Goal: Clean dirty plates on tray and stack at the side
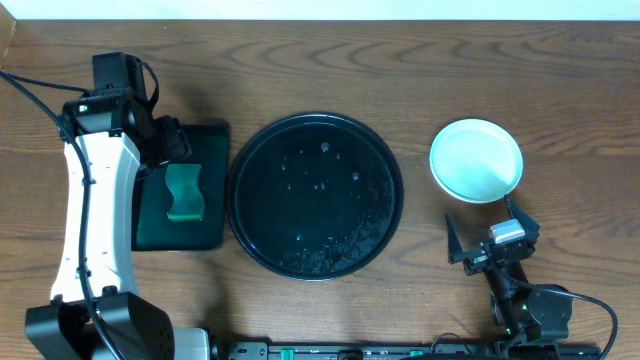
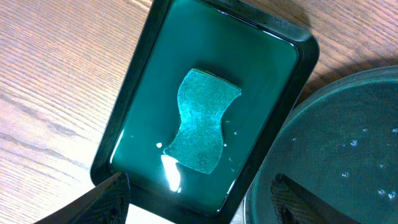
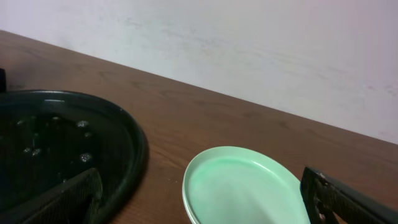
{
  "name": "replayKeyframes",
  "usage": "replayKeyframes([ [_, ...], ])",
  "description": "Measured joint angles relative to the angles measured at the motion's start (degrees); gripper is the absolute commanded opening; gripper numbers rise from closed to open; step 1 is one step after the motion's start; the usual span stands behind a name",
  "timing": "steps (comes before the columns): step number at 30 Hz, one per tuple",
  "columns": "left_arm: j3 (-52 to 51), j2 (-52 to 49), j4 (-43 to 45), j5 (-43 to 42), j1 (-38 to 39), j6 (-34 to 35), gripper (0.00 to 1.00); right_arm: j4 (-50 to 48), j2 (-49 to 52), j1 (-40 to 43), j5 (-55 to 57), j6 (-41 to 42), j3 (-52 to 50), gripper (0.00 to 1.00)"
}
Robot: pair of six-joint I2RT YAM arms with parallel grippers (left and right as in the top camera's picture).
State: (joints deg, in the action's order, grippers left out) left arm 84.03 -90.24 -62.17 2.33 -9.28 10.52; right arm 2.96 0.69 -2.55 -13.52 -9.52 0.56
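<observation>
The large round black tray (image 1: 300, 200) sits mid-table, wet with droplets and with no plate on it; it also shows in the left wrist view (image 2: 348, 124) and in the right wrist view (image 3: 62, 124). A pale mint-white plate lies on the table right of the tray. It looks clean in the right wrist view (image 3: 242, 186). My right gripper (image 1: 487, 228) is open and empty just in front of the plate, its fingers (image 3: 199, 186) apart and short of it. My left gripper (image 1: 168, 140) is open and empty (image 2: 199, 190) over the sponge tray.
A small rectangular black tray (image 1: 205, 235) holding a green sponge (image 1: 184, 190) stands left of the round tray, close to its rim. The sponge (image 2: 200, 121) lies in shallow water on that tray (image 2: 261, 74). Bare wooden table surrounds everything.
</observation>
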Motion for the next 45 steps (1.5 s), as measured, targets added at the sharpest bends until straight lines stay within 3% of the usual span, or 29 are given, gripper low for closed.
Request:
replayKeyframes([
  [23, 0.00, 0.42, -0.17, -0.07, 0.00, 0.09, 0.73, 0.00, 0.00, 0.00, -0.02, 0.00, 0.00, 0.99],
  [25, -0.83, 2.73, 3.32, -0.68, 0.00, 0.22, 0.73, 0.00, 0.00, 0.00, -0.02, 0.00, 0.00, 0.99],
  [31, -12.74, 21.73, 25.88, -3.82, 1.25, -0.55, 0.73, 0.04, -0.02, 0.02, -0.02, 0.00, 0.00, 0.99],
  [34, -25.38, 34.75, 34.36, -5.40, 1.90, -2.27, 0.73, -0.02, -0.02, 0.02, -0.02, 0.00, 0.00, 0.99],
  [40, -46.40, 54.64, 42.84, -6.05, 1.90, -3.15, 0.73, -0.04, -0.07, 0.02, 0.00, 0.00, -0.02, 0.99],
  [45, -57.37, 66.93, 47.32, -6.27, 1.90, -3.30, 0.73, -0.04, -0.07, 0.02, 0.00, 0.00, -0.04, 0.99],
])
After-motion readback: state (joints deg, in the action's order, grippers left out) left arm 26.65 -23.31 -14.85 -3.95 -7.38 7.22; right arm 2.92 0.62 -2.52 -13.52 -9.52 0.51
